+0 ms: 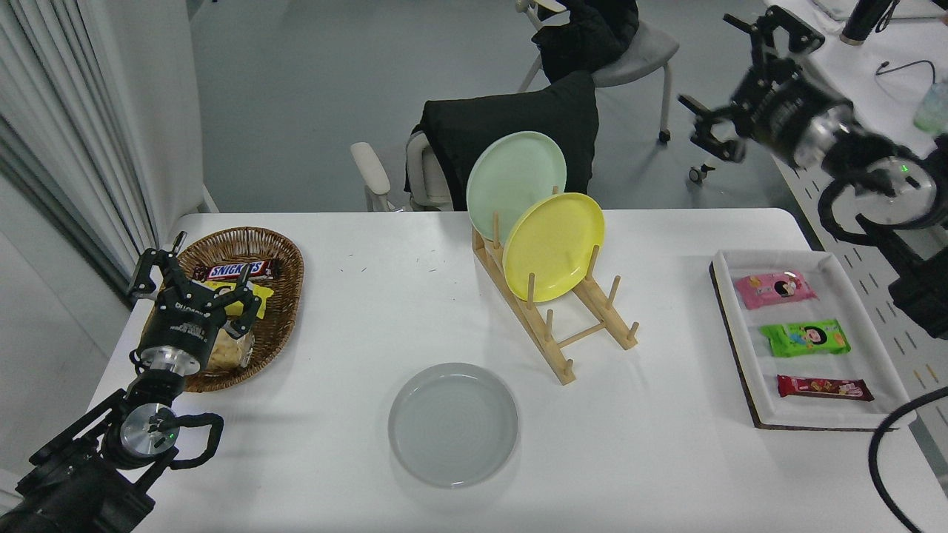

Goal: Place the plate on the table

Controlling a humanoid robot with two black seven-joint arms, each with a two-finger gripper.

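The pale grey plate [453, 424] lies flat on the white table [355, 311], near its front middle. My right gripper [729, 81] is open and empty, raised high at the upper right, far from the plate and beyond the table's right side. My left gripper [194, 285] is open and parked at the lower left, over the wicker basket.
A wooden rack [557, 326] holds a yellow plate [554, 246] and a mint-green plate [516, 181] upright. A wicker basket [281, 255] with snacks stands at the left. A white tray [729, 326] with snack packets is at the right. Chairs stand behind the table.
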